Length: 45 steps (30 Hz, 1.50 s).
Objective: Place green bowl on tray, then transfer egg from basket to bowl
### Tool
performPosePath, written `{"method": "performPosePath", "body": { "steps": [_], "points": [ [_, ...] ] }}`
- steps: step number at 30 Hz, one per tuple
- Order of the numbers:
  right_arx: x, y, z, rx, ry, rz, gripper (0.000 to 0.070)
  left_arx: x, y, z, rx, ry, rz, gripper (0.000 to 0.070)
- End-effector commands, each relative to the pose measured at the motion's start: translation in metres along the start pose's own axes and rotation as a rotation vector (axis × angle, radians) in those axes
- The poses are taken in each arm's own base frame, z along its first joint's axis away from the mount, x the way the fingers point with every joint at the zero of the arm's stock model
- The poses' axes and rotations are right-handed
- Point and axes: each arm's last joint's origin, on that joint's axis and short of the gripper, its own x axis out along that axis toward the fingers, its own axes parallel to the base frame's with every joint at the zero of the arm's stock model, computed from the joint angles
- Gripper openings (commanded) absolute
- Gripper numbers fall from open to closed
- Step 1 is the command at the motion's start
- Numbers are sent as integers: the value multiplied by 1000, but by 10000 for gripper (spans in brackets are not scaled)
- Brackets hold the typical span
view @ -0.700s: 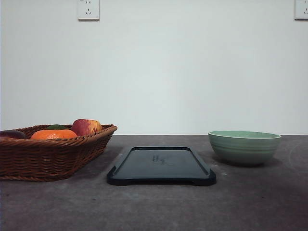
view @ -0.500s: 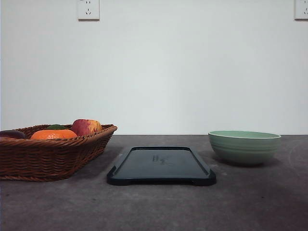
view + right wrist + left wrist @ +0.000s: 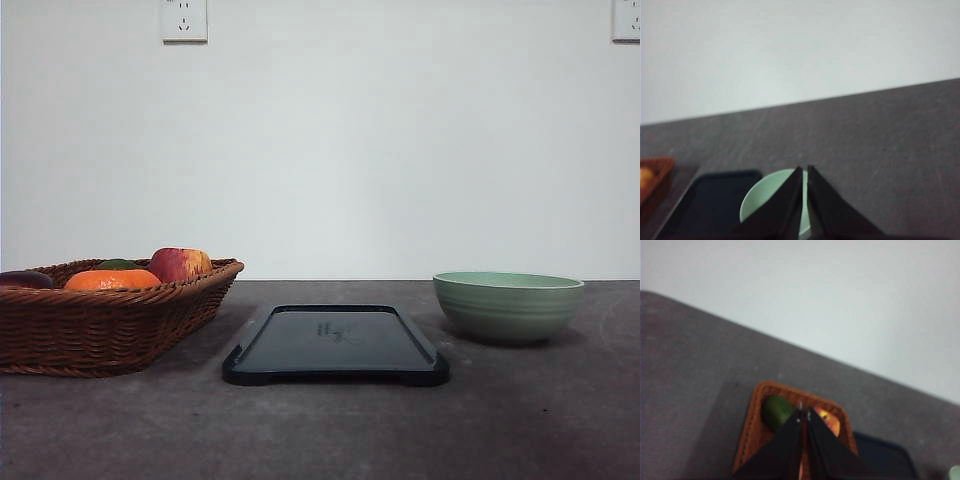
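Grey tabletop (image 3: 520,420) under a plain white wall holds the tray (image 3: 335,345) as centre landmark, its long axis running away from the robot, with the green bowl (image 3: 508,305) upright, mouth up, to its right and the basket (image 3: 110,315) of fruit to its left. Nothing is done yet: the bowl is off the tray, and no egg can be clearly made out among the fruit. Both the left gripper (image 3: 803,415) and right gripper (image 3: 805,170) have fingertips pressed nearly together, holding nothing.

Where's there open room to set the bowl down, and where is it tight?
The tray is bare across its whole surface, lying between the basket and the green bowl. Bare table runs along the near edge in front of all three. The basket is crowded with fruit.
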Motion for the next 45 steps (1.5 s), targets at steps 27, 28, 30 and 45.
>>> {"method": "performPosePath", "body": {
  "steps": [27,28,30,45],
  "points": [
    [85,-1,20,49,531,116,6,84,-32,23,138,630,-66,1],
    [86,-1,19,49,551,116,6,85,-33,22,142,640,-72,1],
    [87,-2,14,49,597,127,9,86,-33,21,144,645,-82,1],
    [84,-3,13,99,750,76,414,86,-33,21,142,646,-84,369]
  ]
}}
